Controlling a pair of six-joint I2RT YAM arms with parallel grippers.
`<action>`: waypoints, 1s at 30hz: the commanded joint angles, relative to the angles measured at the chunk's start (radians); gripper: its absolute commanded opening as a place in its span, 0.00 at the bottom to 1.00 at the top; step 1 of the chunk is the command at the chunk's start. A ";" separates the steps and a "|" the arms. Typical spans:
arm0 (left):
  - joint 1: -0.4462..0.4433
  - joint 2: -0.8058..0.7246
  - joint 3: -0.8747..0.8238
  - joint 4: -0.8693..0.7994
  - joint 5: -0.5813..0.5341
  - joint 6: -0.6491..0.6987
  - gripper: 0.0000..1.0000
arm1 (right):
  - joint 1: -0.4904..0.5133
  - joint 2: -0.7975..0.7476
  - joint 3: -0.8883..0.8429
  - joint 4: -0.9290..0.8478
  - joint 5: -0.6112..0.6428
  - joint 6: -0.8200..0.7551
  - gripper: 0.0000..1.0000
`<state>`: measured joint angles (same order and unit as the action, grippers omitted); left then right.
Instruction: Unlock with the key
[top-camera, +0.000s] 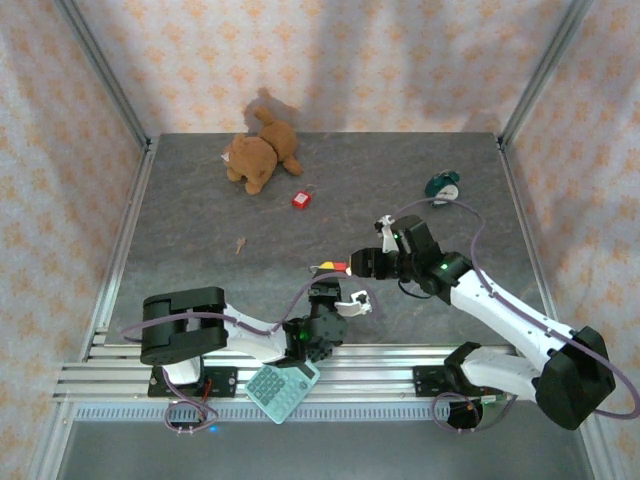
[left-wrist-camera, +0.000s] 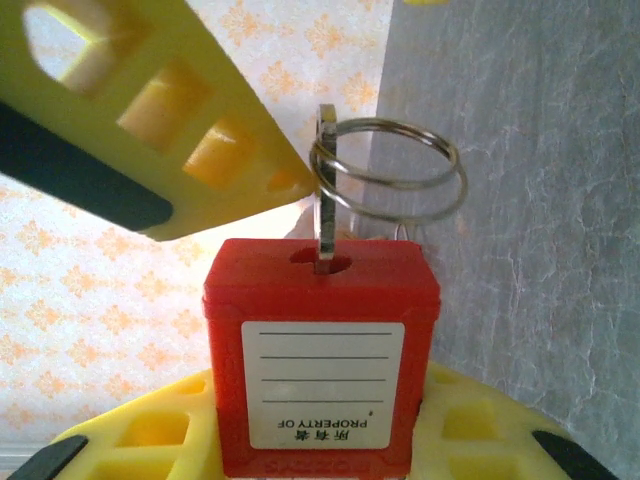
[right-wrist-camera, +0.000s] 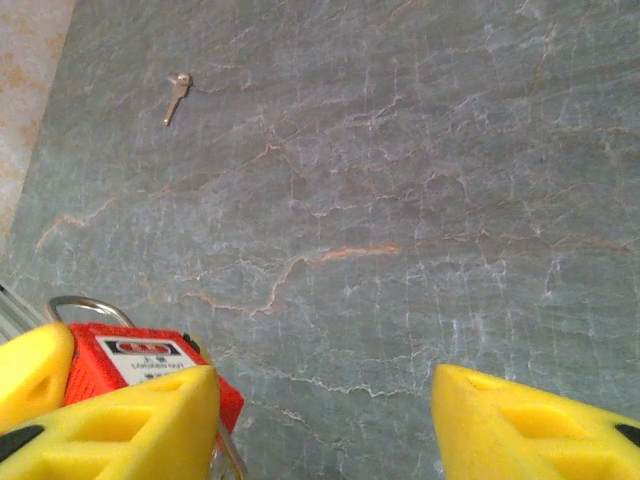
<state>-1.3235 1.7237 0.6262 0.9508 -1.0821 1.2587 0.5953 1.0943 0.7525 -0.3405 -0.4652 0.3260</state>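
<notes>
left gripper (left-wrist-camera: 300, 310) was clamped on the red padlock (left-wrist-camera: 320, 340) at the table's front middle. key (left-wrist-camera: 326, 190) with ring sat in its keyhole. right gripper (right-wrist-camera: 325, 385) stood wide, gripping nothing, just beside the padlock.

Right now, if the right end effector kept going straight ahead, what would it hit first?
Probably the bare grey table: nothing lies between the open fingers of the right end effector. The red padlock sits just off to one side, though depth is unclear.
</notes>
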 joint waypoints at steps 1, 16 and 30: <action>-0.012 0.038 -0.011 0.194 -0.029 0.078 0.30 | -0.029 0.001 0.032 -0.006 0.000 0.046 0.59; -0.010 0.125 0.011 0.443 -0.038 0.227 0.30 | -0.177 -0.074 -0.191 0.373 -0.404 0.389 0.79; -0.010 0.176 0.065 0.459 -0.030 0.245 0.30 | -0.175 -0.034 -0.329 0.717 -0.503 0.636 0.72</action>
<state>-1.3289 1.8877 0.6601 1.3533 -1.0935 1.4963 0.4221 1.0554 0.4465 0.2768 -0.9367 0.9085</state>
